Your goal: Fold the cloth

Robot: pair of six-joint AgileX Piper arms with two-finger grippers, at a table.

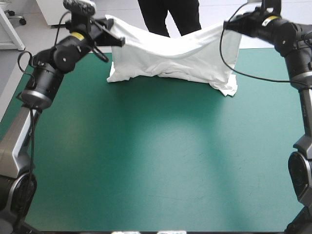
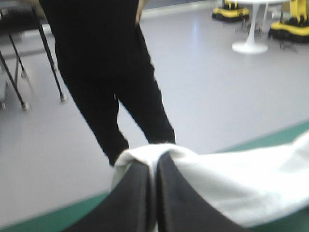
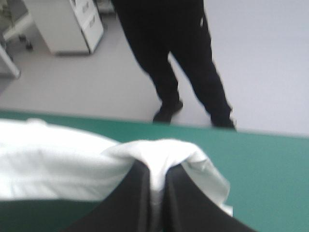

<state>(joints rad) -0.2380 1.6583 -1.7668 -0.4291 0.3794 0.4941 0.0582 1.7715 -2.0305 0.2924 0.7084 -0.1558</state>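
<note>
The white T-shirt (image 1: 175, 56) hangs stretched between both raised arms near the table's far edge, its shoulder end trailing on the teal-green cover. My left gripper (image 1: 113, 30) is shut on one corner of the shirt's bottom hem, and my right gripper (image 1: 229, 24) is shut on the other. In the left wrist view the black fingers (image 2: 135, 203) meet in an arch with white cloth (image 2: 227, 188) bunched over their tips. In the right wrist view the fingers (image 3: 178, 203) pinch a fold of the T-shirt (image 3: 154, 159), which spreads away to one side.
The teal-green cover (image 1: 156, 161) stretches wide from the shirt to the near edge. The far table edge (image 1: 263, 48) runs just behind the hanging shirt.
</note>
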